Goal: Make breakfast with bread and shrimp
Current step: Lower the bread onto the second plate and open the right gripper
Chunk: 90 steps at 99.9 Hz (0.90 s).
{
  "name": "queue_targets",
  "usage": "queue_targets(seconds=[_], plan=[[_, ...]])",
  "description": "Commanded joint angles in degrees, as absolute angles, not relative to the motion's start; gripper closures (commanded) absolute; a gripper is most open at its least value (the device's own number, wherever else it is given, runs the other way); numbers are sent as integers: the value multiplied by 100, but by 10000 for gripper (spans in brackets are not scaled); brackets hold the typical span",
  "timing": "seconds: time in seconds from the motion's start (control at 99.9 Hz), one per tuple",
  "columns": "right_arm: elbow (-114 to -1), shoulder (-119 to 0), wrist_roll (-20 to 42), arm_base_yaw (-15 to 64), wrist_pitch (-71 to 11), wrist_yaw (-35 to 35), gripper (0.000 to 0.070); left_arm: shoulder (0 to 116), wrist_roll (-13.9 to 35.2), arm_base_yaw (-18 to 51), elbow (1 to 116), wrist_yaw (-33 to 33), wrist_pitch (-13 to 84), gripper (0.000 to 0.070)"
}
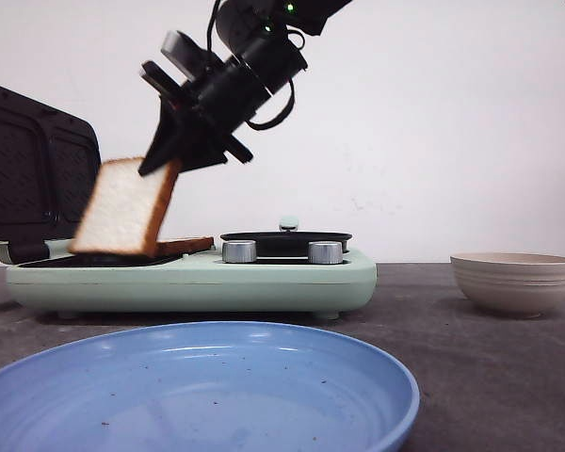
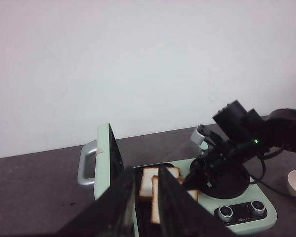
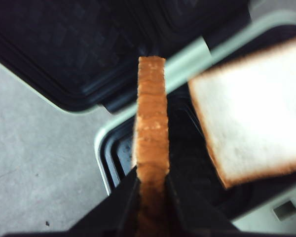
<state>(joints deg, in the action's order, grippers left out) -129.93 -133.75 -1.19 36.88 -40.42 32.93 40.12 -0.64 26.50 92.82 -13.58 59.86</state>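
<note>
The right claw point(image 1: 165, 158) is clenched on one bread slice point(image 1: 124, 209) by its top crust edge; the slice hangs tilted, its lower edge over the open sandwich maker point(image 1: 264, 278). A second slice point(image 3: 251, 108) lies flat on the hot plate.

Risks:
- The grip is narrow; the slice may tear or swing free.
- Released at this tilt, it may land askew or overlap the second slice.

The left claw point(image 2: 147, 202) is released and empty. No shrimp is clearly visible.
</note>
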Motion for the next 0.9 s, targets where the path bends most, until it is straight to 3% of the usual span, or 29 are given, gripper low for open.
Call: queue_targets(seconds=[0.0,0.54,0.891], plan=[[-13133,-13614,-298,3756,-4062,3301,700,4071,-130,2681,9367,-1363,5940,689],[-13133,-13714,-558,3852,-4007,3795,700,4077,-217,2681,9356,-1363,6027,689],[-13133,-13714,-696,3892,-3909,3590,700,4077,-215,2681,9356,-1361,6055,689]])
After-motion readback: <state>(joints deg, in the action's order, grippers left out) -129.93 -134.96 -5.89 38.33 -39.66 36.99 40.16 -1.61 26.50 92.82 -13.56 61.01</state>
